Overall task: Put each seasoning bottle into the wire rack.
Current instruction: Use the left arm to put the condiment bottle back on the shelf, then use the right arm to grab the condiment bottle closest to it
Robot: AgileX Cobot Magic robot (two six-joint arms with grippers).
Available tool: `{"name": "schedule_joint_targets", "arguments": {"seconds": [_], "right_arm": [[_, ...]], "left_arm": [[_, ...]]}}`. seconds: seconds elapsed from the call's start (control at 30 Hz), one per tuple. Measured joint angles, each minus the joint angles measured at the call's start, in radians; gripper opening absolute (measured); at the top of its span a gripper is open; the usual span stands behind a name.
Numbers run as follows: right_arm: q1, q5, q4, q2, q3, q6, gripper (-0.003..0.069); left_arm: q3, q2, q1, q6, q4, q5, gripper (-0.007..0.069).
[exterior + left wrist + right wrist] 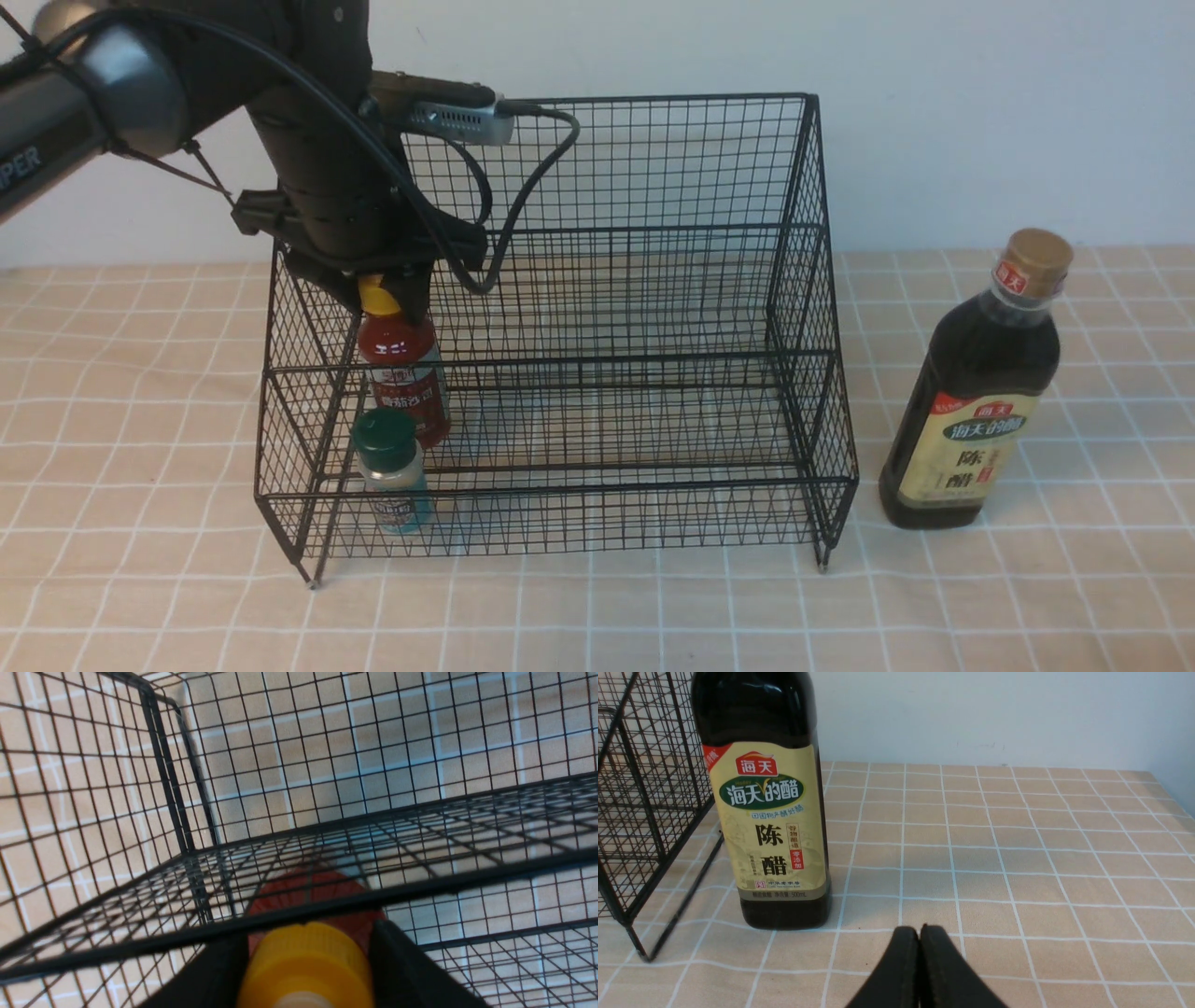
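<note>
The wire rack (810, 280) stands mid-table. The small green-capped shaker (392, 471) stands in its lower front tier at the left. My left gripper (392, 291) reaches down into the rack and is opening around the yellow nozzle (306, 961) of the red sauce bottle (403, 369). The bottle is upright just behind the shaker. I cannot tell whether the bottle's base rests on the mesh. The tall dark vinegar bottle (976, 392) stands on the table to the right of the rack, outside it. My right gripper (920, 929) is shut and empty, well above the table near the vinegar bottle (766, 812).
The rack's side mesh (168, 788) is close around the left gripper. A rack corner and foot (644, 812) stand beside the vinegar bottle. A checked tablecloth (597, 616) covers the table and a white wall runs behind it.
</note>
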Motion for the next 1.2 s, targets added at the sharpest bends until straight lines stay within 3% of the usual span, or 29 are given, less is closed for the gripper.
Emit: {"name": "schedule_joint_targets", "arguments": {"seconds": [0.17,0.3,0.37,0.53,0.57,0.6,0.67,0.93,1.2], "right_arm": [[0.000,0.000,0.000,0.000,0.000,0.000,-0.0015],[0.000,0.000,0.000,0.000,0.000,0.000,-0.0015],[0.000,0.000,0.000,0.000,0.000,0.000,-0.0015],[0.000,0.000,0.000,0.000,0.000,0.000,-0.0015],[0.000,0.000,0.000,0.000,0.000,0.000,-0.0015],[0.000,0.000,0.000,0.000,0.000,0.000,-0.0015],[0.000,0.000,0.000,0.000,0.000,0.000,-0.0015],[0.000,0.000,0.000,0.000,0.000,0.001,-0.0015],[0.000,0.000,0.000,0.000,0.000,0.002,-0.0015]], "left_arm": [[-0.032,0.000,0.000,-0.004,0.000,0.007,0.0472],[-0.116,0.000,0.000,-0.005,-0.007,0.042,0.0487],[-0.144,-0.005,0.000,-0.006,-0.006,0.052,0.0462],[-0.205,-0.130,0.000,0.004,-0.002,0.027,0.0176],[-0.205,-0.138,0.000,0.004,-0.002,0.027,0.0162],[-0.208,-0.195,0.000,0.006,-0.001,0.028,0.0077],[-0.212,-0.291,0.000,0.006,0.003,0.028,0.0017],[-0.045,-0.661,0.000,0.011,0.006,0.007,-0.0007],[0.608,-1.222,0.000,0.012,0.006,-0.473,-0.0007]]}}
